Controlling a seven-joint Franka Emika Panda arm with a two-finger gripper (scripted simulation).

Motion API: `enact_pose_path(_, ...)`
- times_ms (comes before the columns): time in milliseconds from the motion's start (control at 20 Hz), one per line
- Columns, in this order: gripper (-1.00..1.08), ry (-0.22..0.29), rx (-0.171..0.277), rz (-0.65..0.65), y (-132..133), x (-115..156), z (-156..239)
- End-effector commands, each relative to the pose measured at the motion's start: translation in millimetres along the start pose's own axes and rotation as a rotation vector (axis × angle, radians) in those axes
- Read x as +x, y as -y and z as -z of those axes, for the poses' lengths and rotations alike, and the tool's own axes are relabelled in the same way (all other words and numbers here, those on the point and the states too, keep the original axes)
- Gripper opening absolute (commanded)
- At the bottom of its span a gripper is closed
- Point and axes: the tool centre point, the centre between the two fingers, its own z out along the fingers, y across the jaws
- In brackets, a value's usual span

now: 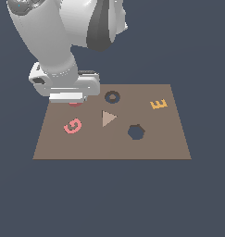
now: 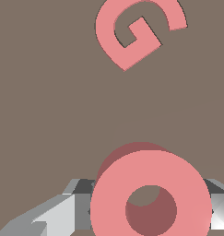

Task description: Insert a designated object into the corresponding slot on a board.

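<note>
Currently gripper (image 2: 150, 209) straddling the small thick salmon-red ring (image 2: 150, 196), one grey finger (image 2: 81, 203) on each side; contact apparently made, ring seemingly held. In the exterior view only a red sliver (image 1: 75, 103) visible under the white hand, at the far corner on that view's left of the flat brown rectangular board (image 1: 109, 146). Dark ring-shaped cutout with brown centre dot (image 1: 112, 97) empty, near, toward that view's right.

Risks, as judged:
- Round rim offering thin contact; slip or rotation during lift.
- Ring's hole missing the centre dot; ring resting tilted on the edge.
- Mistaking the larger dark hexagonal cutout (image 1: 136, 132) for target.
- Brushing the pink letter G (image 2: 136, 30) nearby.
</note>
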Motion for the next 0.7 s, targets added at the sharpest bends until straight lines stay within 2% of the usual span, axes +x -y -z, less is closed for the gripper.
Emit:
enact_pose_path(0, -1.00, 0.000, 0.000, 0.001, 0.5, 0.2, -0.9)
enact_pose_path(350, -1.00, 0.000, 0.000, 0.016, 1.0, 1.0, 0.1)
enact_pose_path(650, -1.00, 0.000, 0.000, 0.098, 6.4, 6.5, 0.7)
